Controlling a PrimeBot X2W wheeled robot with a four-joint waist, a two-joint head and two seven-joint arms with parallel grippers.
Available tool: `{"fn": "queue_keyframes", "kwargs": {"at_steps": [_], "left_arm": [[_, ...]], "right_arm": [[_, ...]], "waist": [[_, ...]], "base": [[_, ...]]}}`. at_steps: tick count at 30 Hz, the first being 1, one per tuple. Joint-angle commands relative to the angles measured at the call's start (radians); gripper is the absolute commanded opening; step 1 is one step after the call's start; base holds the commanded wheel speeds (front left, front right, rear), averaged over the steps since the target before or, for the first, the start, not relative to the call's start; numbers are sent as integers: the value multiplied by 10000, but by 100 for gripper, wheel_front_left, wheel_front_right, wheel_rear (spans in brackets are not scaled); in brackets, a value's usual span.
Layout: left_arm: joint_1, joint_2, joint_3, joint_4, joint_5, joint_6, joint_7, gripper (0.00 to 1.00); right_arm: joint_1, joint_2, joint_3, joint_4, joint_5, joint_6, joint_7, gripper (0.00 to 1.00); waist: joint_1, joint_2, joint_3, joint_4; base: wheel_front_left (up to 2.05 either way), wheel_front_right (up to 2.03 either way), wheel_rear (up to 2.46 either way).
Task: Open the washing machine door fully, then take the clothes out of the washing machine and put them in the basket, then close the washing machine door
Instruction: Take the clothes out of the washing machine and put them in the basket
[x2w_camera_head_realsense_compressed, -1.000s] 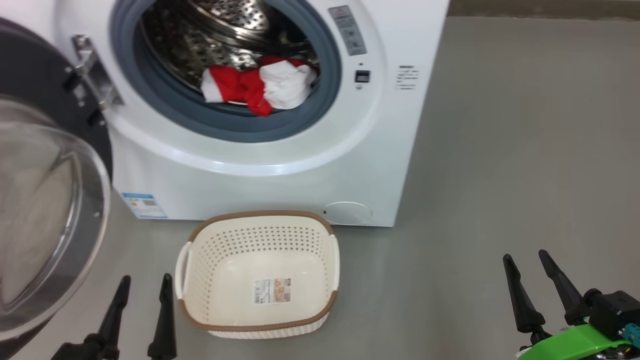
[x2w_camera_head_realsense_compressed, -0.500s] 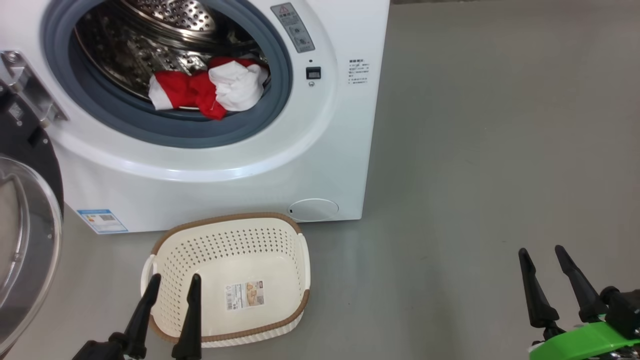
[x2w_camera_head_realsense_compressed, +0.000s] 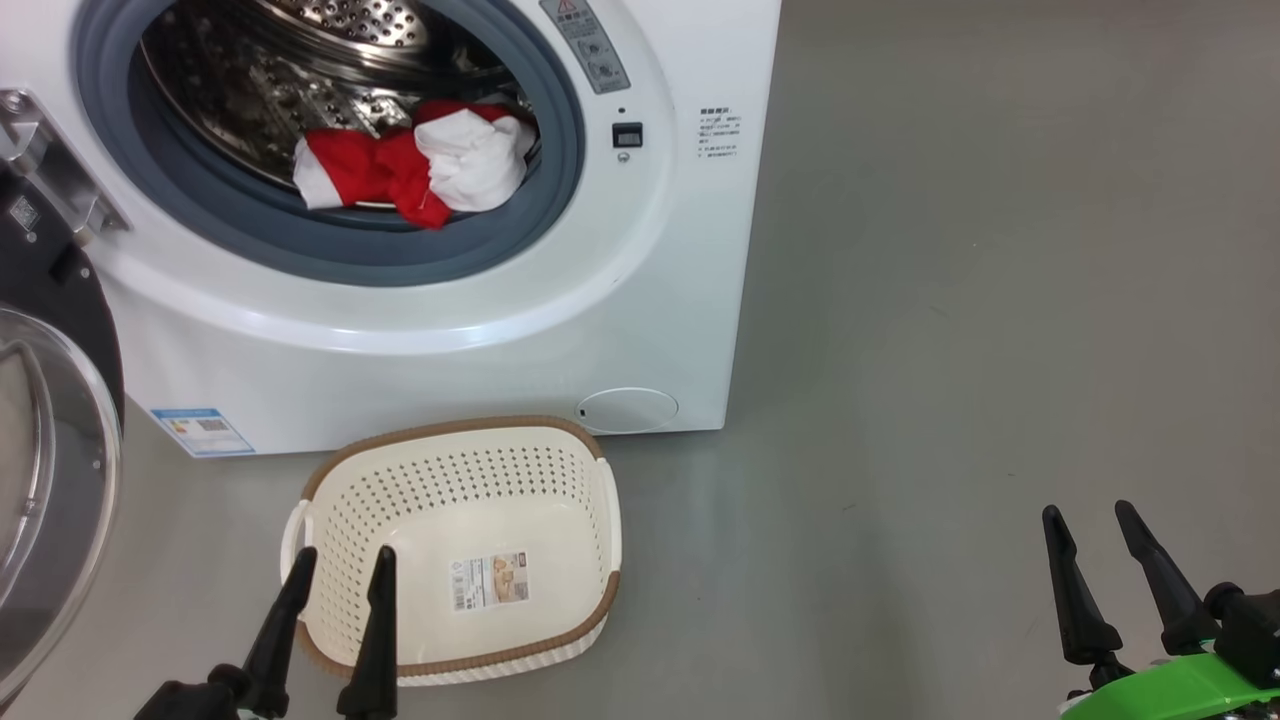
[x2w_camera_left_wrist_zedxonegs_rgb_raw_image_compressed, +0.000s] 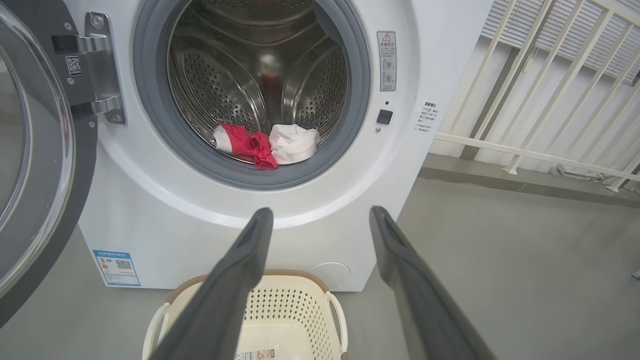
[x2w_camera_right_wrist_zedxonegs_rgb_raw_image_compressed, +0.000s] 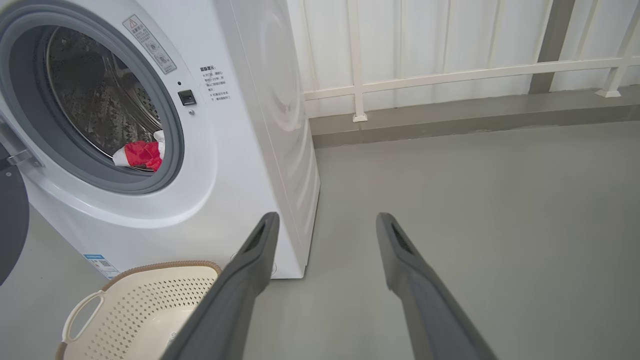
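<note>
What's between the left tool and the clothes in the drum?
In the head view: the basket, then the white front of the washing machine and its grey gasket.

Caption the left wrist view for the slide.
Open left claw aimed at the clothes in the washing machine, door open wide, basket below.

None of the words are big enough to read. The washing machine (x2w_camera_left_wrist_zedxonegs_rgb_raw_image_compressed: 150, 225) has a grey sticker (x2w_camera_left_wrist_zedxonegs_rgb_raw_image_compressed: 386, 60) beside its round opening, with a red warning triangle on top and small pictures below. Near it is a block of tiny print (x2w_camera_left_wrist_zedxonegs_rgb_raw_image_compressed: 426, 116). Low on the front sits a blue label (x2w_camera_left_wrist_zedxonegs_rgb_raw_image_compressed: 116, 267) with a square code. A small code sticker (x2w_camera_left_wrist_zedxonegs_rgb_raw_image_compressed: 73, 65) sits on the washing machine door (x2w_camera_left_wrist_zedxonegs_rgb_raw_image_compressed: 86, 160), by the hinge. The basket (x2w_camera_head_realsense_compressed: 450, 480) has a paper label (x2w_camera_head_realsense_compressed: 489, 583) with a barcode on its floor.
</note>
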Motion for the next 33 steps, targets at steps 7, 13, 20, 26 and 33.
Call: {"fn": "queue_keyframes", "kwargs": {"at_steps": [7,13,20,26,33], "left_arm": [[-380,203,202,-287,-396,-53,-49,100],[-469,295,104,-309,-491,-53,-49,100],[-571,344,131,-262,-429,-54,-49,100],[-590,292,236,-167,-241,-54,-49,100],[-518,260,232,-81,-224,-54,-49,100]], "right_arm": [[-259,-137,160,-283,-21,65,-65,100],[-331,-119,195,-274,-13,65,-65,100],[-396,-121,247,-244,14,65,-65,100],[-391,-115,281,-240,-2,65,-65,100],[-336,-123,316,-214,-4,65,-65,100]], "waist": [[1,0,151,65],[1,0,252,81],[1,0,322,95],[1,0,321,115],[1,0,261,138]], "base": [[13,-17,3],[91,-97,6],[115,-120,4],[49,-49,0],[0,0,0]]}}
